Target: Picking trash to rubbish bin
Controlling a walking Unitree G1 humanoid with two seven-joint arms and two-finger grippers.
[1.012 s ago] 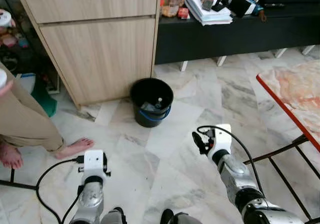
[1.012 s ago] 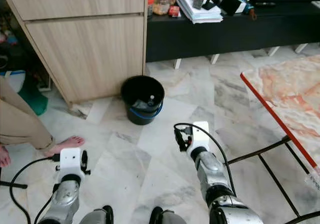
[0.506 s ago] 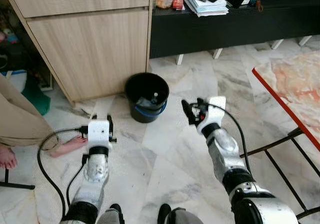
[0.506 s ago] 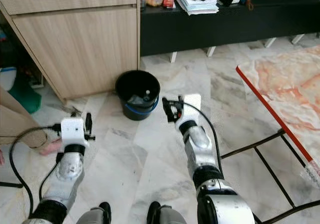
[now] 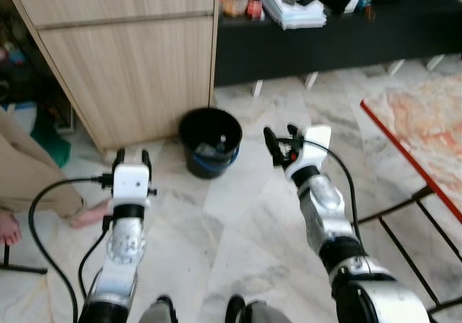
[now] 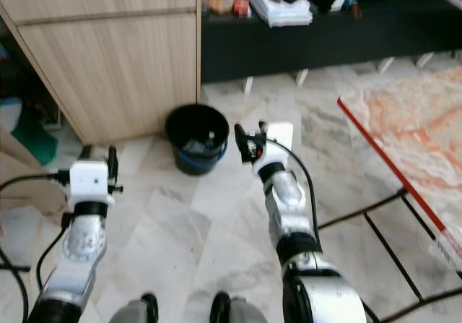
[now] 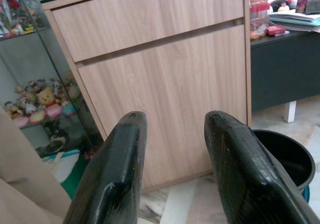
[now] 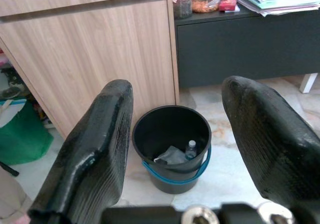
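A black rubbish bin (image 5: 210, 141) with a blue band stands on the marble floor against the wooden cabinet (image 5: 137, 63). Inside the bin (image 8: 173, 149) lie a small bottle (image 8: 190, 149) and crumpled grey trash (image 8: 170, 156). My right gripper (image 5: 280, 143) is raised just right of the bin, open and empty, with its fingers (image 8: 95, 154) framing the bin. My left gripper (image 5: 131, 157) is raised to the left of the bin, open and empty. Its fingers (image 7: 115, 169) face the cabinet, with the bin's rim (image 7: 287, 151) beside them.
A person's leg and bare foot (image 5: 90, 214) are at the left. A low black TV bench (image 5: 339, 34) holds papers and jars. A red-edged marble table (image 5: 426, 135) on black legs stands at the right. A green bag (image 8: 20, 134) sits left of the cabinet.
Both arms have risen a little. The right gripper has come up beside the bin. The camera view shifted slightly.
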